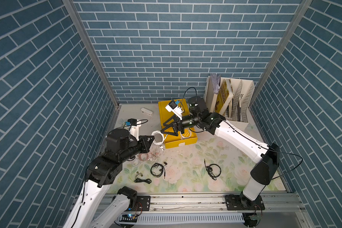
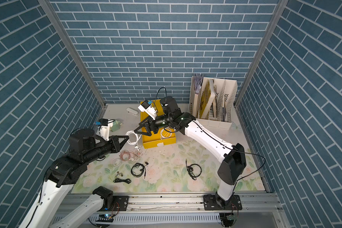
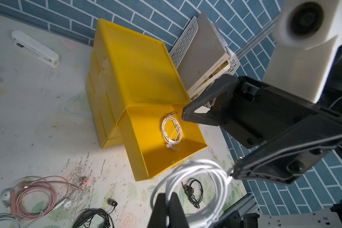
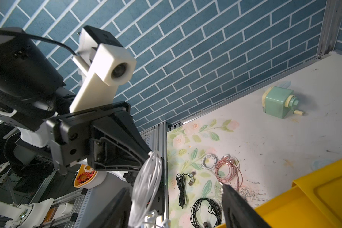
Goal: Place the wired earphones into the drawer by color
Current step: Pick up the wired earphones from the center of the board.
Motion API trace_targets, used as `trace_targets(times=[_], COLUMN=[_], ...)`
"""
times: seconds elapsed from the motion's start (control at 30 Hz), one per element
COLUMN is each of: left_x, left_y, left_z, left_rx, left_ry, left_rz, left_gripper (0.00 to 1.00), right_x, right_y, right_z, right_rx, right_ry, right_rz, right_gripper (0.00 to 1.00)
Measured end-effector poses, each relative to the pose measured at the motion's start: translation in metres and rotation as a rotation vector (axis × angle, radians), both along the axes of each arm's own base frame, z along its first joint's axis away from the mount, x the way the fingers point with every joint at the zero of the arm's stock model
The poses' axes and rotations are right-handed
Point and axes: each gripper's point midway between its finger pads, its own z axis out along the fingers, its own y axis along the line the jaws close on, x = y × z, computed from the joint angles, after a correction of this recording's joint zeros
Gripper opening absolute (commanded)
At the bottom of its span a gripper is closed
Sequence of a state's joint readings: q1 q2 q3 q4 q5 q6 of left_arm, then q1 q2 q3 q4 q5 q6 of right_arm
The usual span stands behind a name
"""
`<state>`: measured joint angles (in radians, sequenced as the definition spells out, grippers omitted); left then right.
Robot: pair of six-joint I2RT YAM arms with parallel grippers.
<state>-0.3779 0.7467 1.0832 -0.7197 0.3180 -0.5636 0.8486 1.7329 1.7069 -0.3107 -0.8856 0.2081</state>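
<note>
Held white coil pinched in left end effector, just short of open drawer; right end effector gapes around it, gripping nothing. Second white coil lies inside. Below both, on worktop: pink coil, third white coil, three black coils. Looks mostly undone.

White arms, black joints and triangular pincers, seemingly screw-dotted.

Your count: seven earphone coils, four other things.
You have three white coils, three black coils and one pinkish-copper coil; besides these, one yellow drawer cabinet, one white file rack, one white stapler, one green sharpener.
</note>
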Motion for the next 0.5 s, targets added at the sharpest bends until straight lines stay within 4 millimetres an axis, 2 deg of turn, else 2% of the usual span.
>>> trace_targets(times=[0.23,0.5], left_x=[0.002,0.004], left_y=[-0.001,-0.001], left_z=[-0.001,0.002], left_rx=[0.002,-0.004], left_ry=[0.001,-0.013], left_rz=[0.002,0.001], left_gripper=[0.0,0.0], right_x=[-0.008,-0.012], right_y=[-0.004,-0.003], right_z=[-0.006,-0.013], right_rx=[0.001,-0.009], right_ry=[0.015,0.029], right_rz=[0.025,0.038], right_gripper=[0.72,0.64])
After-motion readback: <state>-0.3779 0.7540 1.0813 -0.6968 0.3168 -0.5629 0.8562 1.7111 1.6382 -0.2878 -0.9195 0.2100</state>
